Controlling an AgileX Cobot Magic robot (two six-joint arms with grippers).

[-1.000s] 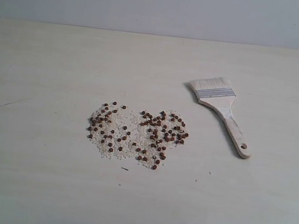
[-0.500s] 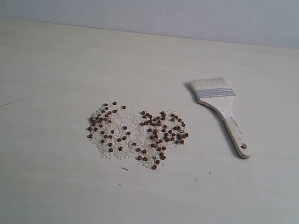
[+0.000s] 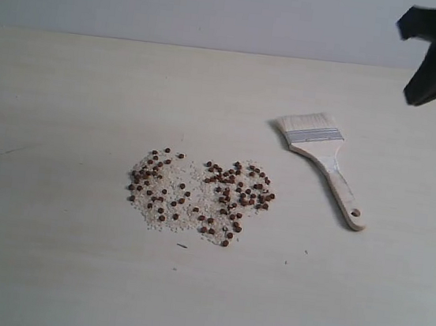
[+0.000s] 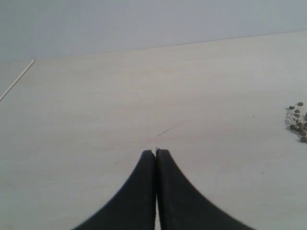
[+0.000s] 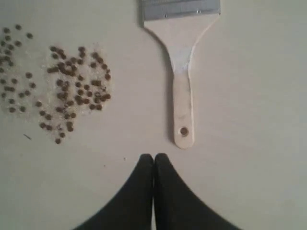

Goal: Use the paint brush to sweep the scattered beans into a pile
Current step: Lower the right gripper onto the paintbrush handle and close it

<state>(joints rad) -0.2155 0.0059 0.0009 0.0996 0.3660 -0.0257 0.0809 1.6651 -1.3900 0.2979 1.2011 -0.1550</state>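
The exterior camera is looking down at a slant across the table (image 3: 46, 269) toward the back wall (image 3: 220, 12). It is standing well back, with the beans (image 3: 235, 183) at centre and the brush (image 3: 322, 156) at 2 o'clock from them. The left wrist camera is sitting low behind the left gripper (image 4: 155, 153), skimming along the table and catching only the edge of the beans. The right wrist camera is hanging higher behind the right gripper (image 5: 153, 157), facing almost straight down and sharing beans and brush with the exterior view.
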